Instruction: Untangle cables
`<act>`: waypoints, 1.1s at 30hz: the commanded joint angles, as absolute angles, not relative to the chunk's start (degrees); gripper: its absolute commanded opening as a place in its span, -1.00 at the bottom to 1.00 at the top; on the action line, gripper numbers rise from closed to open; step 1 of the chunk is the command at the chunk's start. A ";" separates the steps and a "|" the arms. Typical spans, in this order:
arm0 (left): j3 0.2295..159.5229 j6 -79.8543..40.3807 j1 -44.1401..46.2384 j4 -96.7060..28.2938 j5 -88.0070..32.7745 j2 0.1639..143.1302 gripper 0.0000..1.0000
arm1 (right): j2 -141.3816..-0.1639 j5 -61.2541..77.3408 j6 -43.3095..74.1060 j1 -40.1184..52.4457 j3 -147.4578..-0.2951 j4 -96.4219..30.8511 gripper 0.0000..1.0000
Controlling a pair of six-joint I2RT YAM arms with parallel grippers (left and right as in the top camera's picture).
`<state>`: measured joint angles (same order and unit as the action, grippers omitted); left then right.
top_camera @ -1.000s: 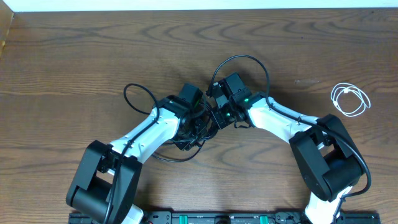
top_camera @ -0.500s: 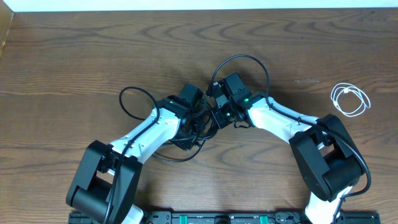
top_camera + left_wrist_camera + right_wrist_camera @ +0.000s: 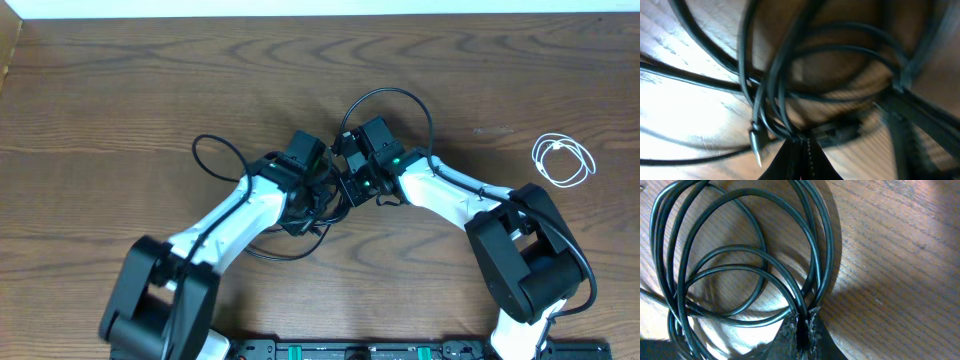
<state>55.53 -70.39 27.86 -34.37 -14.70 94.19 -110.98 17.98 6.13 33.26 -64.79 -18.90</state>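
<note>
Pinching the tangle of black cables point(image 3: 771, 85) at the middle of the table point(image 3: 120, 90), the left gripper point(image 3: 801, 146) is clamped on a strand. Just to its right, the right gripper point(image 3: 802, 324) is clamped on another loop. The white cable point(image 3: 563, 160) lies coiled far right, well apart.

One tangle of black cables point(image 3: 312, 205) lies on the one wooden table point(image 3: 120, 90); how many separate cords make it up cannot be told. One loop sticks out of the tangle: a lower loop point(image 3: 275, 257) on its near side. One white cable point(image 3: 563, 160) lies coiled well to the tangle's right. Two arms meet at the tangle, the left arm point(image 3: 225, 215) and the right arm point(image 3: 450, 190), with two grippers: the left gripper point(image 3: 801, 146) and the right gripper point(image 3: 802, 325). One metal plug tip point(image 3: 756, 145) shows within the tangle.
</note>
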 commanded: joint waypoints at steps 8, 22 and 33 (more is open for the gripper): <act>54.98 -63.29 27.66 -34.70 -13.87 78.39 -0.78 | -111.70 17.52 6.81 33.54 -64.69 -19.00 -0.85; 54.96 -84.99 33.52 -40.80 -10.44 89.78 0.16 | -111.70 20.64 6.98 33.54 -64.69 -19.05 -0.77; 54.96 -87.35 33.41 -40.45 -10.15 93.78 0.17 | -111.70 25.74 16.51 33.41 -64.69 -18.85 -0.98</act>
